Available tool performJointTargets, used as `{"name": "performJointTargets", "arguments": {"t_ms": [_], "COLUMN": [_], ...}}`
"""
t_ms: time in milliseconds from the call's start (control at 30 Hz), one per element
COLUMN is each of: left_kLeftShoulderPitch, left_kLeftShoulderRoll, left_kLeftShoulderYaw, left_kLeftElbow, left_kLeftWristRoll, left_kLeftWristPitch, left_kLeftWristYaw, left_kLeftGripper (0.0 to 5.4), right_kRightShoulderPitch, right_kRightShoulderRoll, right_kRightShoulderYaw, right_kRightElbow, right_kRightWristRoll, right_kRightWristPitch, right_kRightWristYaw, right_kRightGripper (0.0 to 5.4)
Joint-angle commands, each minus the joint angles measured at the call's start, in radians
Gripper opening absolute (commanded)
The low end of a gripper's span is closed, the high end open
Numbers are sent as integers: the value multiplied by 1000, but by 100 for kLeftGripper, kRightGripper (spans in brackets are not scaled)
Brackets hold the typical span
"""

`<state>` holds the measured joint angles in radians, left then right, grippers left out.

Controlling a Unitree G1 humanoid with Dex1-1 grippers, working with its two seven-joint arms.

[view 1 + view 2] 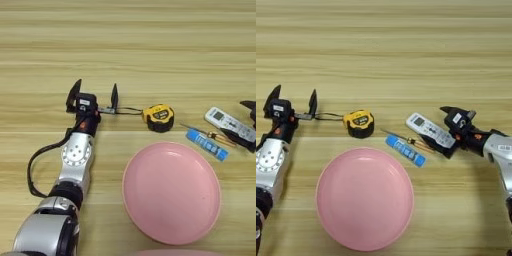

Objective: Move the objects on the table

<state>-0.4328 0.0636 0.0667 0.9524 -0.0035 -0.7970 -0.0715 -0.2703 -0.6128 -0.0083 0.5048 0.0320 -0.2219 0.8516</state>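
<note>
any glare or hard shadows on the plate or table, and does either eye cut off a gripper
Both views: soft even light, faint sheen on the pink plate, no hard shadows on the table. Left eye view crops the right gripper at its edge; right eye view shows it whole.

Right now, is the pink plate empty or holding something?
Empty. The pink plate shows only bare pink inside; the tape measure, blue tube and remote lie on the table beyond its rim.

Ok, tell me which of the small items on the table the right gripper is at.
The screwdriver. The right gripper sits at its handle, beside the remote, while the blue tube and the tape measure lie further left.
</note>
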Motion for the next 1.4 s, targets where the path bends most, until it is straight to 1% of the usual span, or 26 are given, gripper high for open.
{"name": "performJointTargets", "arguments": {"t_ms": [33,333,533,767,900,1100,1233,1400], "left_kLeftShoulderPitch": [-12,-12,-14,-15,-17,-20,-22,-22], "left_kLeftShoulderRoll": [8,9,9,6,6,5,4,4], "left_kLeftShoulderYaw": [2,3,3,5,5,5,5,5], "left_kLeftElbow": [6,7,8,9,11,15,18,19], "left_kLeftWristRoll": [5,4,5,6,7,7,7,6], "left_kLeftWristPitch": [-6,-5,-4,-4,-4,-3,-3,-4], "left_kLeftWristYaw": [-3,-3,-4,-3,-3,-2,-2,-3], "left_kLeftGripper": [540,540,540,540,540,540,540,540], "right_kRightShoulderPitch": [-15,-1,17,54,62,58,30,19], "right_kRightShoulderRoll": [-17,-27,-38,-50,-53,-53,-48,-50], "right_kRightShoulderYaw": [14,37,43,30,18,11,8,18], "right_kRightElbow": [12,4,-25,-116,-155,-162,-114,-77], "right_kRightWristRoll": [-30,-38,-20,51,87,97,76,61], "right_kRightWristPitch": [12,17,27,65,91,102,114,121], "right_kRightWristYaw": [-22,-6,30,119,143,138,97,84], "right_kRightGripper": [537,537,537,537,537,537,537,537]}}
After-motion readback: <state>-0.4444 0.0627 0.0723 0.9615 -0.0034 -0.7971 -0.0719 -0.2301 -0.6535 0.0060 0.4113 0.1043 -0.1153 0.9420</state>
